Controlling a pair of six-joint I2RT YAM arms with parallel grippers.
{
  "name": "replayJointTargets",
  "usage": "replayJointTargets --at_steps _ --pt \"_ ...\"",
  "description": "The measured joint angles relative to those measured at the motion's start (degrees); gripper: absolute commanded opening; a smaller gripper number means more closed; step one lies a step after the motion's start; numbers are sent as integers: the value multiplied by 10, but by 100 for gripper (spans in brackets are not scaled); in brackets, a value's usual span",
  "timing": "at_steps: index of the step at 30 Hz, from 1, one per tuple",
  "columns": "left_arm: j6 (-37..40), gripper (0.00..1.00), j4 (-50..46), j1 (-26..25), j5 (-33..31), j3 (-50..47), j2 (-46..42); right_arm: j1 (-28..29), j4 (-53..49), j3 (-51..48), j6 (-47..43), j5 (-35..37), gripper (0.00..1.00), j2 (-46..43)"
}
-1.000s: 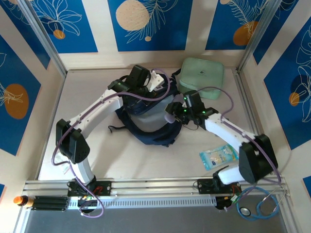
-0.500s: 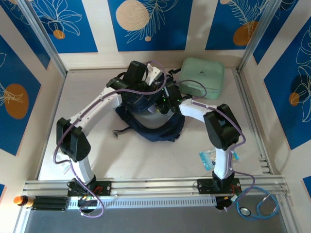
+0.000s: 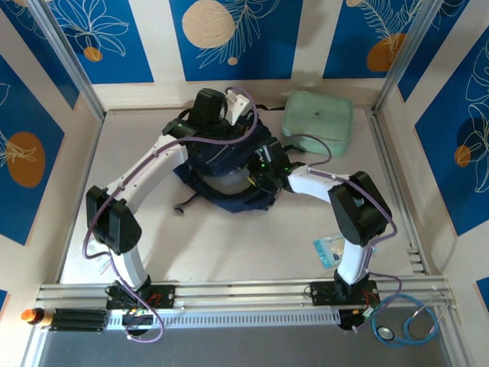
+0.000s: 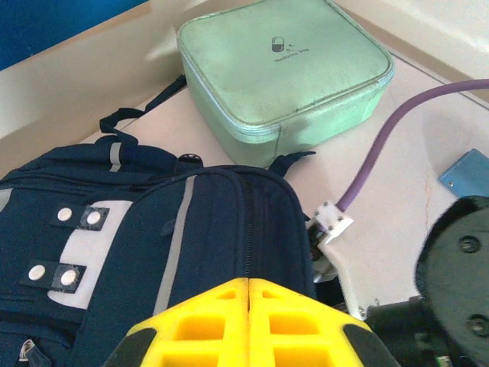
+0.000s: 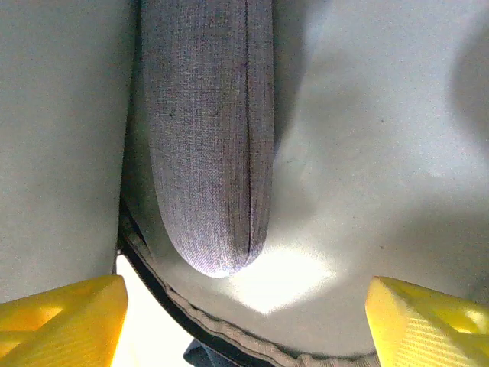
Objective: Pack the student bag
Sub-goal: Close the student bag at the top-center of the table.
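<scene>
Withdrawal: left gripper (image 4: 248, 289) pressed together over the bag (image 4: 218, 229), I should back the right gripper (image 5: 244, 307), spread apart, off the grey pouch (image 5: 206, 153).

The right arm swings in from 4 o'clock and folds, bringing the right gripper (image 3: 262, 164) into the mouth of the student bag (image 3: 221, 191). Its jaws spread wider, and the grey fabric pouch (image 5: 206, 153) now lies loose inside. The left gripper (image 4: 248, 310) and the bag's top shift toward 12 o'clock.
</scene>
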Motion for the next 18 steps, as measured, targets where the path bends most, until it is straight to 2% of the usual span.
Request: replayJointTargets --at_steps 4,11,17,18 --pt "-2 0 3 2 5 -5 0 0 -15 1 8 10 61 2" --pt "-7 0 3 2 18 -5 0 0 -19 48 12 11 41 60" --pt "-15 0 2 4 18 -16 -3 1 15 72 14 2 25 90" --pt "-17 3 0 5 17 -22 -4 1 27 75 15 0 23 96"
